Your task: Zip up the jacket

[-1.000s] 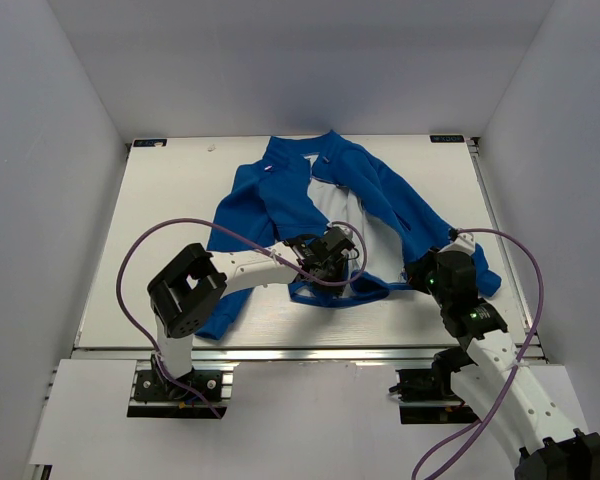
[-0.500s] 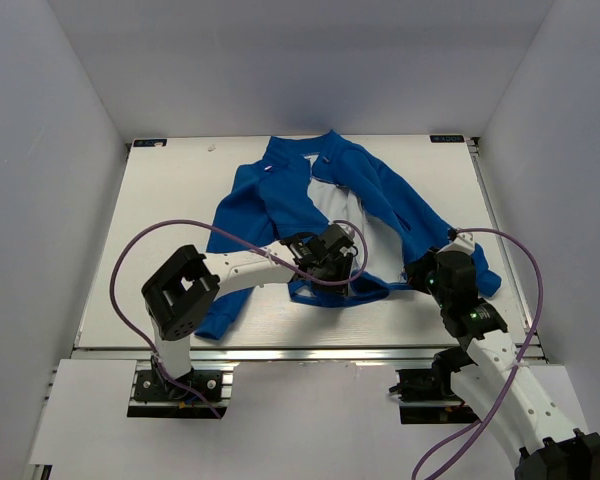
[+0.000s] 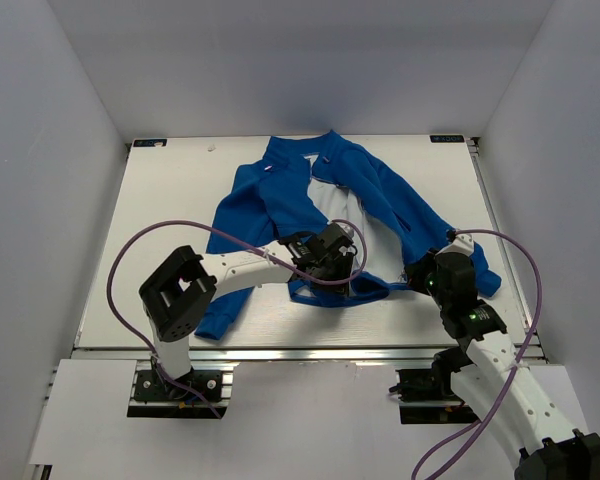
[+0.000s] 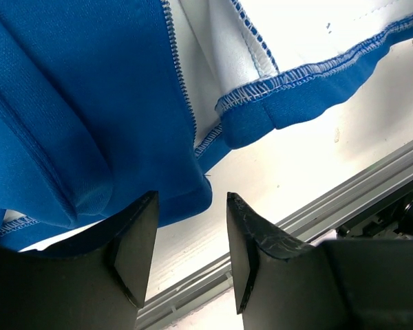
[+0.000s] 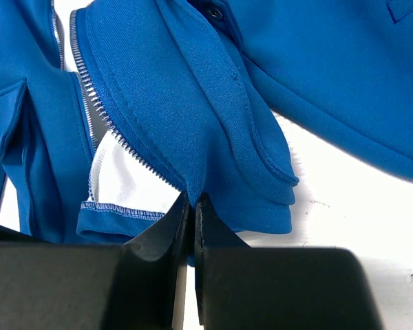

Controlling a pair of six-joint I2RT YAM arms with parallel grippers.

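Observation:
The blue jacket (image 3: 280, 200) lies unzipped on the white table (image 3: 170, 210), its white lining (image 3: 335, 205) showing between the two front panels. My left gripper (image 3: 338, 268) hovers at the bottom hem of the left front panel. In the left wrist view its jaws (image 4: 191, 206) stand open with the hem corner reaching between them, and the zipper teeth (image 4: 182, 75) lie just beyond the fingertips. My right gripper (image 3: 417, 272) is at the lower edge of the right front panel. It (image 5: 193, 199) is shut on a fold of blue fabric beside the zipper teeth (image 5: 117, 130).
The table's near edge with its aluminium rail (image 4: 330, 199) runs just below the left gripper. Purple cables (image 3: 130, 250) loop from both arms. White walls enclose the table on three sides. A sleeve end (image 3: 215, 315) hangs near the front left edge.
The left gripper's jaws have spread apart and no longer hold the hem. Its arm has shifted slightly. The right gripper and its fold of fabric have not moved.

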